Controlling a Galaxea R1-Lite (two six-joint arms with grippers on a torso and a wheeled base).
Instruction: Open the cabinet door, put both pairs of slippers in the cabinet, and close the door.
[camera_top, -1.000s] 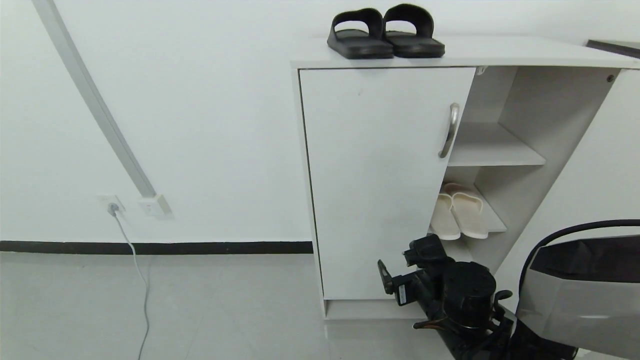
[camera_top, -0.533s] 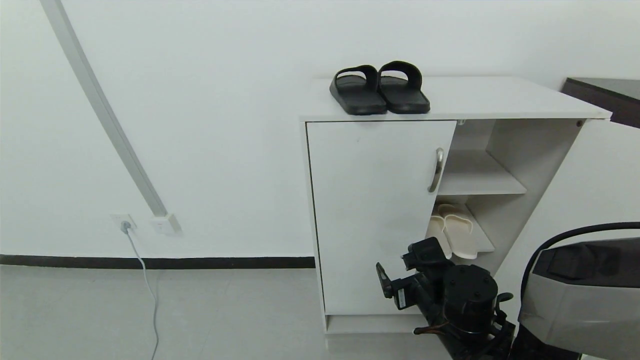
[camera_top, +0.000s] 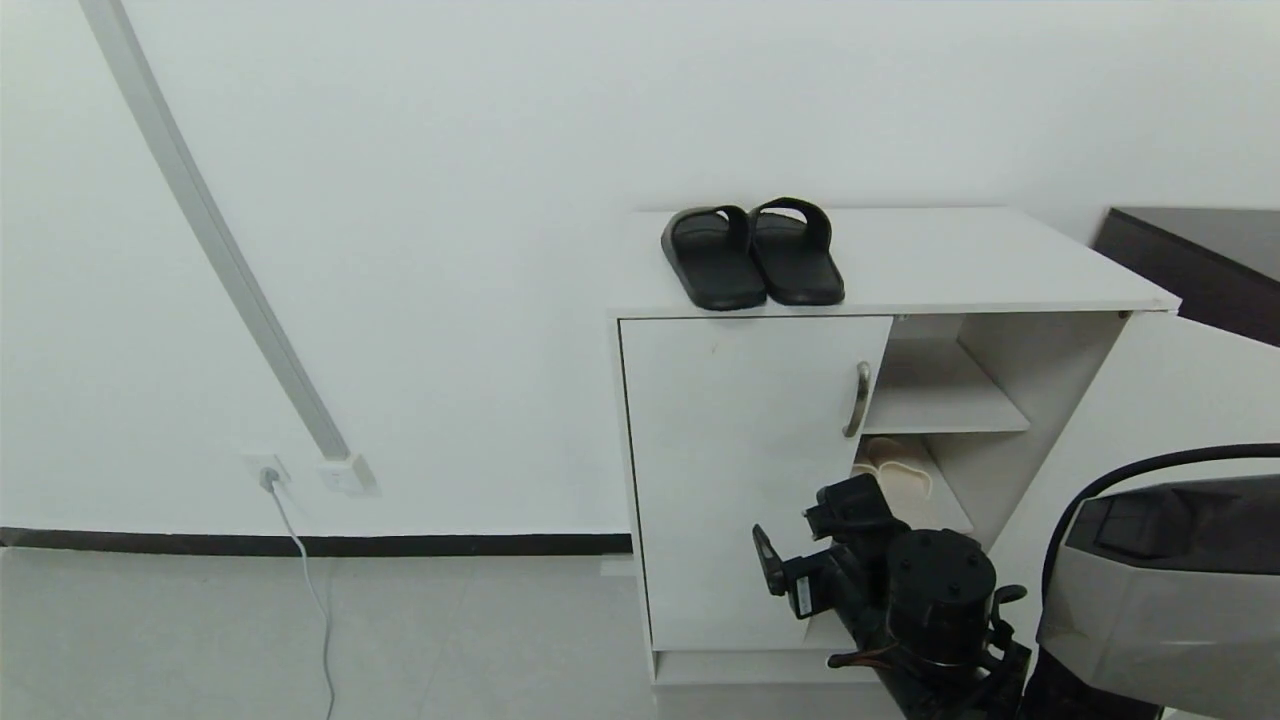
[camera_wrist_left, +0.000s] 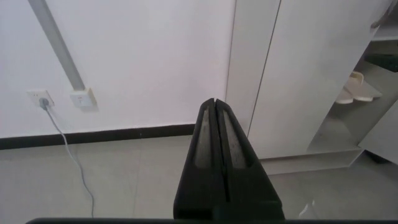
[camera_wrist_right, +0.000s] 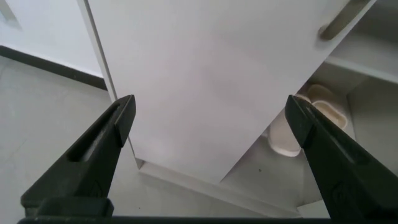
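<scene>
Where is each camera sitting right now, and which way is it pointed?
Head: high, facing the cabinet and black slippers on top; right arm shows low.
Left wrist: low, left of the cabinet, facing its closed door; shut left gripper.
Right wrist: close before that door; open right gripper.
All three share the beige slippers inside.

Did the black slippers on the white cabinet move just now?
No. The black slide slippers keep their spot on the white cabinet top; the camera shifted.

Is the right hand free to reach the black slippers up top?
Likely yes: the black slippers lie uncovered on the cabinet top; the open, empty right hand, low before the closed door, must rise.
</scene>
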